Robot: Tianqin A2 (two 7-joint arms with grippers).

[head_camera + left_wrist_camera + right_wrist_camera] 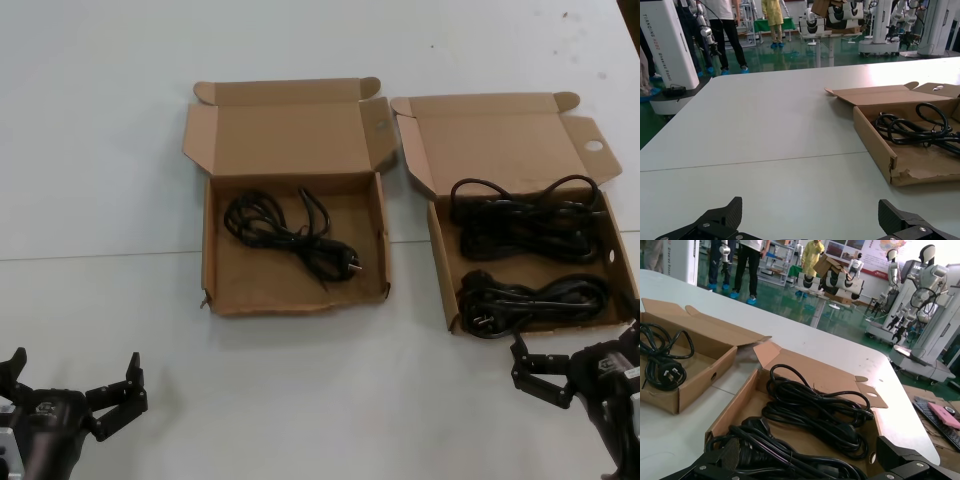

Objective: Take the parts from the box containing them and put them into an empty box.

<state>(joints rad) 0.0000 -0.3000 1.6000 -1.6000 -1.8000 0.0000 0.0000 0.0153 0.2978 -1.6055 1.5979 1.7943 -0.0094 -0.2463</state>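
Two looped black cable bundles (528, 230) fill the holed-flap box (590, 146); both grippers' jaws spread wide, holding nothing

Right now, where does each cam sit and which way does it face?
Head: high on the robot, looking forward and down at the white table with both boxes; left pincer and right pincer show at the near edge, both open.
Left wrist: low over the table, facing the box with the ragged wall; its own fingertips show.
Right wrist: just before the box with the holed flap, over its cables; own fingertips show.
Shared: both wrist views catch the ragged-wall box and the hall behind.
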